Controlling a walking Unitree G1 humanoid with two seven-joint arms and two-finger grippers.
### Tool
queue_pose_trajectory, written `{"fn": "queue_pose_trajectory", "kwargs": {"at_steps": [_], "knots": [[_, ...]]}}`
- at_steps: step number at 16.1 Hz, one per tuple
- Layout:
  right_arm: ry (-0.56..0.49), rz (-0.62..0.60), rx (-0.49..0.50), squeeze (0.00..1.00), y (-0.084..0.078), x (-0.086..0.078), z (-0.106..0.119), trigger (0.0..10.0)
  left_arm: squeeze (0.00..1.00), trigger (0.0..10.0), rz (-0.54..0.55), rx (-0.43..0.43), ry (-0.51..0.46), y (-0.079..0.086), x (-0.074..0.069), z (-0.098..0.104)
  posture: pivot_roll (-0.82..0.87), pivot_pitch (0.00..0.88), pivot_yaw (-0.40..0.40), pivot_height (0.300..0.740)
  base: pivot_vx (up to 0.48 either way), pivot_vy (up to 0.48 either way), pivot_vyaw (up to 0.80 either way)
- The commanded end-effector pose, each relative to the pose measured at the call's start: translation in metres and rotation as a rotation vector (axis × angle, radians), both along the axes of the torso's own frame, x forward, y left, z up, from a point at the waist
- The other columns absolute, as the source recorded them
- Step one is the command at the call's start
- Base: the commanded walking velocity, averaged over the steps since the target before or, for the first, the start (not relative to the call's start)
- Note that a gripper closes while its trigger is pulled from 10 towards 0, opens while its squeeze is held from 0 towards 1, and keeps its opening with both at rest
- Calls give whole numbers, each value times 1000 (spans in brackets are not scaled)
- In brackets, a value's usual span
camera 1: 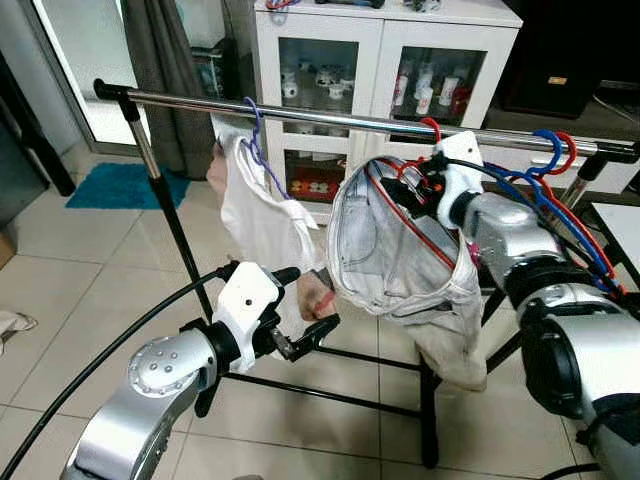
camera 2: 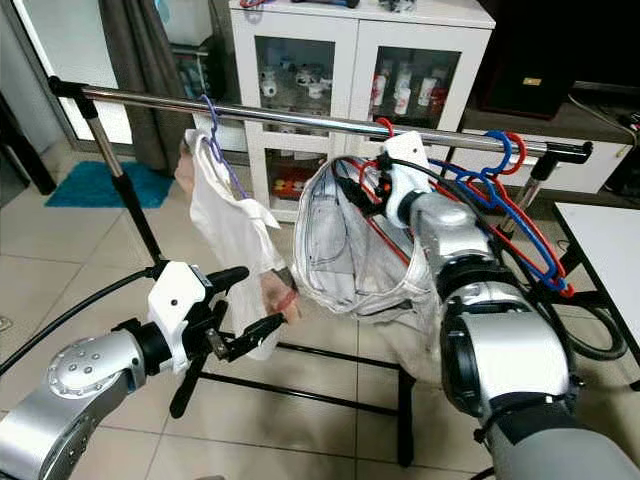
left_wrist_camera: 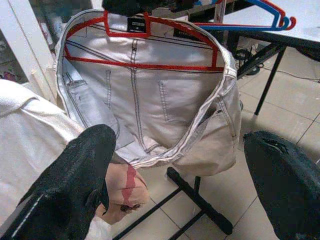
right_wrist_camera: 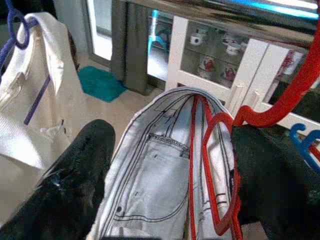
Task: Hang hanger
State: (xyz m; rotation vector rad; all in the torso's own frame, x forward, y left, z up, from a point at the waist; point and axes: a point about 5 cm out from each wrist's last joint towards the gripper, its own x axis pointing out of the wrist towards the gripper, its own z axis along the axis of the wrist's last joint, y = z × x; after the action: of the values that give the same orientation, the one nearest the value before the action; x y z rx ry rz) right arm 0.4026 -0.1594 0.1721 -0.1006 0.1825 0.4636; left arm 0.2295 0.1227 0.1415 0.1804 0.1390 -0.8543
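Observation:
A red hanger carrying pale grey jeans has its hook over the steel rail of a clothes rack. My right gripper is raised just under the rail at the hanger's neck. In the right wrist view its fingers stand open on either side of the red wire, not closed on it. My left gripper is open lower down, pointing at the jeans' lower edge. Nothing is between its fingers.
A white shirt hangs on a purple hanger further left on the rail, with a pinkish thing at its hem. Empty blue and red hangers hang at the right. Behind stand a white glass-door cabinet and a teal mat.

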Motion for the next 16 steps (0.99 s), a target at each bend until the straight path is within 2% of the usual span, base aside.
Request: {"fn": "queue_pose_trajectory", "kwargs": {"at_steps": [1, 2, 9, 10, 11, 12, 13, 14, 15, 16], "knots": [[36, -18, 15, 0, 2, 0, -3, 471, 129, 10000, -8, -2, -7, -1, 0, 3, 205, 25, -20, 740, 0, 0, 0], [35, -22, 34, 0, 5, 1, -2, 0, 125, 10000, -4, -1, -8, -1, 1, 3, 207, 24, -22, 740, 0, 0, 0], [107, -108, 32, 0, 1, 1, -11, 0, 125, 10000, -4, 5, -9, -2, 2, 3, 213, 23, -29, 740, 0, 0, 0], [90, -93, 84, 0, 3, 2, -6, 7451, 125, 10000, 1, 5, -10, -1, 2, 3, 212, 23, -30, 740, 0, 0, 0], [86, -91, 92, 0, 3, 2, -5, 9725, 125, 10000, 2, 5, -9, 0, 2, 3, 208, 23, -30, 740, 0, 0, 0], [86, -94, 92, 0, 2, 2, -4, 8902, 125, 10000, 3, 6, -9, 0, 1, 3, 207, 23, -29, 740, 0, 0, 0], [90, -100, 83, 0, 0, 2, -5, 10000, 125, 10000, 2, 5, -8, -1, 1, 2, 206, 22, -31, 740, 0, 0, 0], [91, -100, 94, 0, -1, 2, -5, 10000, 125, 10000, 2, 5, -8, -1, 1, 2, 206, 22, -31, 740, 0, 0, 0], [82, -119, 124, 1000, -4, 2, -2, 10000, 125, 10000, 5, 4, -9, -1, 2, 2, 202, 22, -34, 740, 0, 0, 0], [76, -131, 126, 1000, -6, 3, -1, 10000, 125, 10000, 6, 4, -9, -1, 2, 2, 202, 22, -34, 740, 0, 0, 0]]}}
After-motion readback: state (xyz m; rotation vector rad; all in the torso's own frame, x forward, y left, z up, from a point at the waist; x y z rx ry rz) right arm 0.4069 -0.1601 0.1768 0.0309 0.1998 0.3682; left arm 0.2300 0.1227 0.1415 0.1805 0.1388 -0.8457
